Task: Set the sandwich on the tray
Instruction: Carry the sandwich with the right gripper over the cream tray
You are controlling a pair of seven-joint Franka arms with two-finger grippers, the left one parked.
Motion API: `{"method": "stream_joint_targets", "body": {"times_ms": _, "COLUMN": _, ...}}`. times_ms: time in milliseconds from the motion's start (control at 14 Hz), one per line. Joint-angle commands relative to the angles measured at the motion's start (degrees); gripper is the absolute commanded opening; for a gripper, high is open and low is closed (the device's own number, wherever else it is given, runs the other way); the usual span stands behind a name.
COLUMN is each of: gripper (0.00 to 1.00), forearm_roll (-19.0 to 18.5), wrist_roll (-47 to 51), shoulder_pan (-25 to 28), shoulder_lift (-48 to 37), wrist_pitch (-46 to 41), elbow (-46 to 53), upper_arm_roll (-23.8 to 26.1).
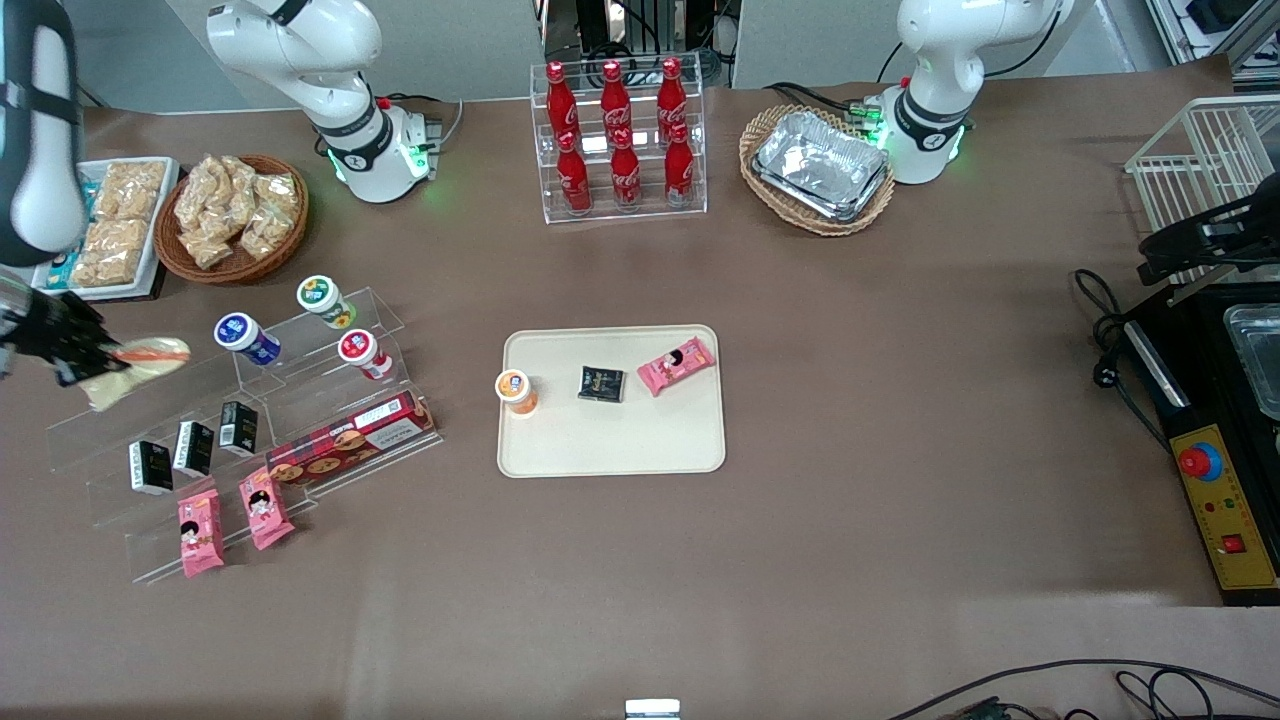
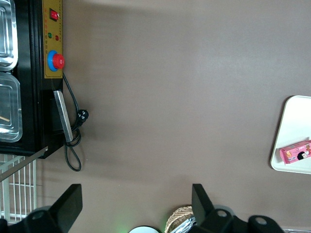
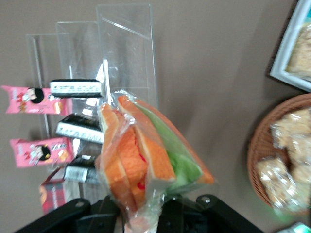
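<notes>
We see the black two-finger gripper [image 1: 70, 355] closed on the plastic-wrapped triangular sandwich [image 1: 140, 365], lifted above the clear acrylic display steps [image 1: 300, 400] at the working arm's end. We judge the carry stage under way: next, travel to the cream-beige rectangular tray [image 1: 610, 450], releasing over bare surface.

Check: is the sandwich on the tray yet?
No. The gripper holds the sandwich above the acrylic stand, toward the working arm's end; the tray lacks it.

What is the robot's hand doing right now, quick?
Hand: closed on the wrapped sandwich, holding it up above the clear display steps at the working arm's end of the table.
</notes>
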Motion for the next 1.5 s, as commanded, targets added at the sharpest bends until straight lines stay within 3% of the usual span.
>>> {"method": "stream_joint_targets", "body": {"times_ms": 0, "gripper": 0.17, "forearm_roll": 0.38, "wrist_roll": 0.38, "shoulder_pan": 3.54, "shoulder_lift": 0.42, "wrist_pitch": -16.48, "elbow": 14.10, "upper_arm_roll": 0.48}}
{"method": "stream_joint_targets", "body": {"times_ms": 286, "gripper": 0.18, "forearm_roll": 5.38, "wrist_roll": 10.83, "shoulder_pan": 10.74, "shoulder_lift": 1.13, "wrist_pitch": -26.97, "elbow": 21.60, "upper_arm_roll": 0.48}}
{"method": "stream_joint_targets", "body": {"times_ms": 571, "gripper": 0.17, "forearm_roll": 5.30, "wrist_roll": 36.36, "shoulder_pan": 27.07, "shoulder_lift": 1.39, "wrist_pitch": -26.46, "elbow": 22.66, "upper_arm_roll": 0.56}}
{"method": "stream_joint_targets", "body": {"times_ms": 714, "gripper": 0.00, "forearm_roll": 7.39, "wrist_roll": 46.58, "shoulder_pan": 34.29, "shoulder_lift": 2.44, "wrist_pitch": -23.48, "elbow": 22.66, "upper_arm_roll": 0.56}}
{"method": "stream_joint_targets", "body": {"times_ms": 857, "gripper": 0.00, "forearm_roll": 12.40, "wrist_roll": 54.84, "shoulder_pan": 40.35, "shoulder_lift": 6.03, "wrist_pitch": -17.96, "elbow": 23.01, "upper_arm_roll": 0.48}}
{"method": "stream_joint_targets", "body": {"times_ms": 1429, "gripper": 0.00, "forearm_roll": 12.95, "wrist_roll": 79.47, "shoulder_pan": 54.60, "shoulder_lift": 22.55, "wrist_pitch": -0.55, "elbow": 26.79, "upper_arm_roll": 0.48}}
